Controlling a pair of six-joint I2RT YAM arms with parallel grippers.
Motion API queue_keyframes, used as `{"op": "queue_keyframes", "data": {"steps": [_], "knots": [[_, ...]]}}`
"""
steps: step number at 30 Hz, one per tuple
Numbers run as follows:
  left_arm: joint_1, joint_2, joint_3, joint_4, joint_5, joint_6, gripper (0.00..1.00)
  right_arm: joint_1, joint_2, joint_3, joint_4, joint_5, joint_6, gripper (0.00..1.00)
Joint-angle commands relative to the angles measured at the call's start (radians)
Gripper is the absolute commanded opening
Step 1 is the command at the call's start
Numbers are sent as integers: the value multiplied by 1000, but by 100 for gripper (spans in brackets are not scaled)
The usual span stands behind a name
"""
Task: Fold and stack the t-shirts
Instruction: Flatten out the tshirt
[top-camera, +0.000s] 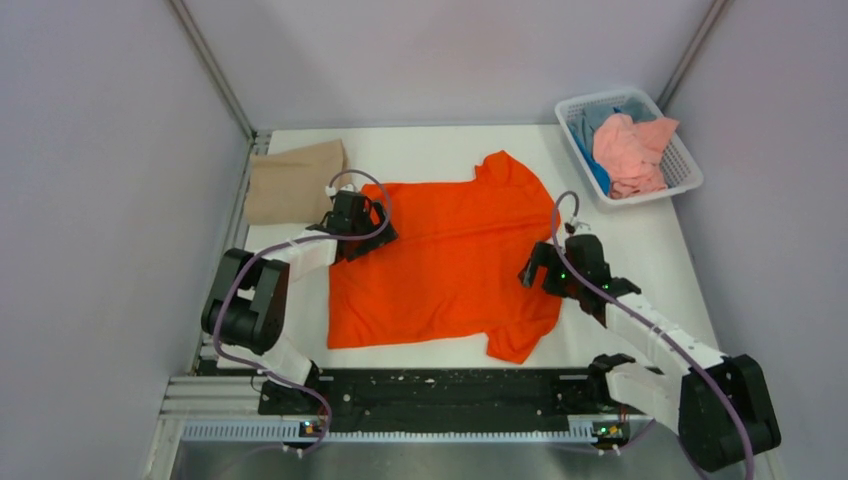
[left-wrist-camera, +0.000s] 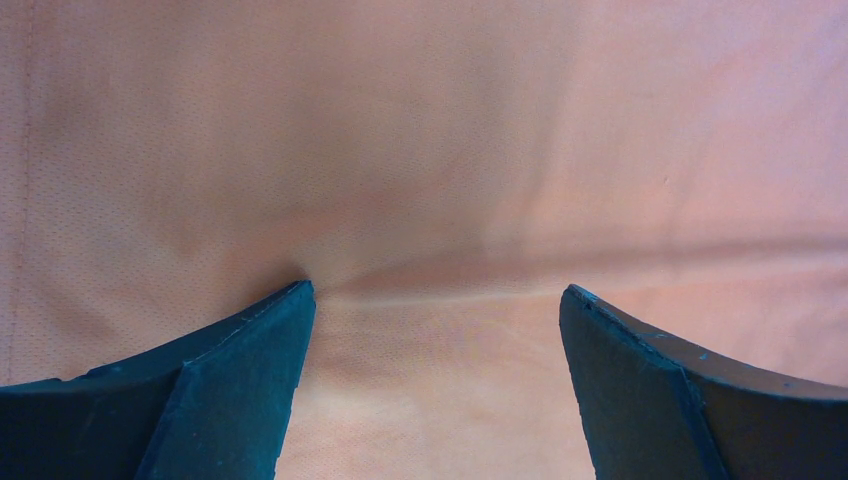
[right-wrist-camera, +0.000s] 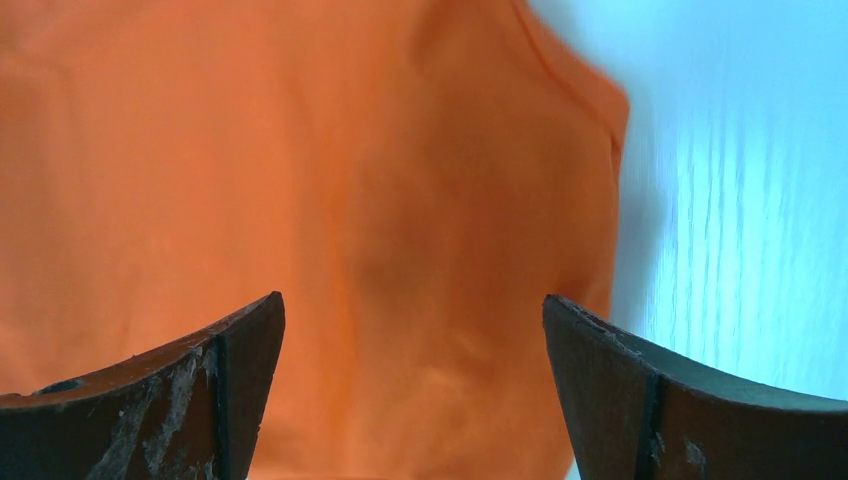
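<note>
Gaping right gripper (right-wrist-camera: 412, 300) at t-shirt (right-wrist-camera: 300, 170) edge

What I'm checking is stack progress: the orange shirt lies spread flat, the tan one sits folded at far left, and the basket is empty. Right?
The basket is not empty: the top external view shows a salmon-pink shirt and a blue shirt bunched inside. The orange shirt and tan shirt are as stated.

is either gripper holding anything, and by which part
Nothing is held. The left gripper and the right gripper are both open over the orange shirt, with no cloth pinched.
</note>
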Motion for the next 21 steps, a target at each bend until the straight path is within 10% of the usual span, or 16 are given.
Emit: {"op": "queue_keyframes", "data": {"steps": [1,21], "knots": [[8,6,-39,-80,31,21,97,-4,-58,-95,-20,-63,63,99],[7,-49,-49,-142,-45,25,97,-129,-364,-89,-399,269,292,99]]}}
